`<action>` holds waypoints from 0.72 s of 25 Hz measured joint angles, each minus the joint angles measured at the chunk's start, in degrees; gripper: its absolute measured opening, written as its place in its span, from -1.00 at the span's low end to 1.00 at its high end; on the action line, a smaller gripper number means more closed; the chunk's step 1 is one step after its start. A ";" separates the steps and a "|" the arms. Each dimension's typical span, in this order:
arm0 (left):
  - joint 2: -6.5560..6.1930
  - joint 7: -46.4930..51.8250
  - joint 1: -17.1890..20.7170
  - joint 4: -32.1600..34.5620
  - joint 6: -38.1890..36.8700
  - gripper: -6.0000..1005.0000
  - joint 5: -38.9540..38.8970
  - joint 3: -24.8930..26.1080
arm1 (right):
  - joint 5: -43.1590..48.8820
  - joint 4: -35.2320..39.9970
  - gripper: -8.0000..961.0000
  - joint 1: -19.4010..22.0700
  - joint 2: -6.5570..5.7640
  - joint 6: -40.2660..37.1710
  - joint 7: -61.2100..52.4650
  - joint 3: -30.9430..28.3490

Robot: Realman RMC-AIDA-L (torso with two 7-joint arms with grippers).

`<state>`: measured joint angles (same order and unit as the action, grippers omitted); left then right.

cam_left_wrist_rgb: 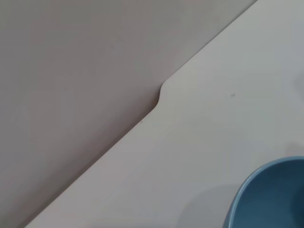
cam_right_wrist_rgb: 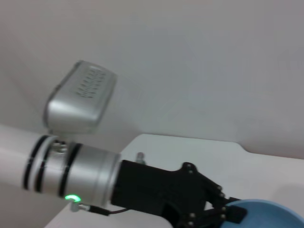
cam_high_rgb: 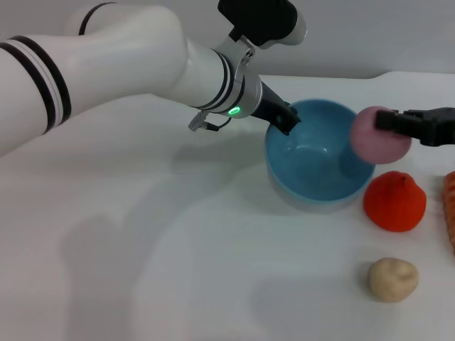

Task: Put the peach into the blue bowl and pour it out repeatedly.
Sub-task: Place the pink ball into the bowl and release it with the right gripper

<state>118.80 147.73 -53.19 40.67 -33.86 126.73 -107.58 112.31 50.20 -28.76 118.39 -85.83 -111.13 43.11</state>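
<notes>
Head view: left hand (cam_high_rgb: 286, 118) pinches blue bowl (cam_high_rgb: 316, 155) rim at 10 o'clock, steadying it; right hand (cam_high_rgb: 395, 122) grips peach (cam_high_rgb: 375, 138) above 3 o'clock rim, presumably to drop in.

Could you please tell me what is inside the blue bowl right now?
The blue bowl looks empty. The peach in the right claw covers part of its right rim, and the left claw grips its left rim.

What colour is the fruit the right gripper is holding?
Pink: the peach held by the right gripper, clearest in the head view.
</notes>
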 joint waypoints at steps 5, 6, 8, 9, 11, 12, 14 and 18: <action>-0.05 0.02 0.49 0.14 0.08 -0.99 -0.02 0.00 | 0.12 -4.71 -0.80 -1.20 0.02 4.15 3.70 0.71; -0.06 0.03 0.58 0.15 0.08 -0.99 -0.01 0.00 | 0.10 -5.56 -0.80 -1.45 0.02 4.69 4.31 0.77; -0.07 0.02 0.66 0.18 0.10 -0.99 0.00 0.00 | -0.07 -6.55 -0.79 -1.73 0.02 5.31 4.89 0.80; -0.07 -0.05 0.72 0.19 0.10 -0.99 0.01 0.00 | -0.21 -6.79 -0.79 -1.81 0.02 5.65 5.06 0.81; -0.07 -0.09 0.75 0.19 0.10 -0.99 0.03 0.00 | -0.29 -6.87 -0.65 -1.79 0.01 6.43 5.10 0.76; -0.07 -0.09 0.77 0.20 0.11 -0.99 0.04 0.00 | -0.31 -6.88 -0.52 -1.75 0.01 6.81 5.13 0.64; -0.07 -0.17 0.82 0.20 0.17 -0.99 0.04 0.01 | -0.54 -6.88 -0.33 -1.55 0.03 7.58 5.39 0.32; -0.06 -0.43 1.14 0.20 1.01 -0.99 0.21 0.02 | -2.99 -6.89 -0.12 0.47 0.11 9.54 6.81 -0.90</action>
<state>118.74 147.31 -52.05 40.88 -32.85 126.94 -107.56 109.31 43.31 -28.29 118.50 -76.29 -104.33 42.21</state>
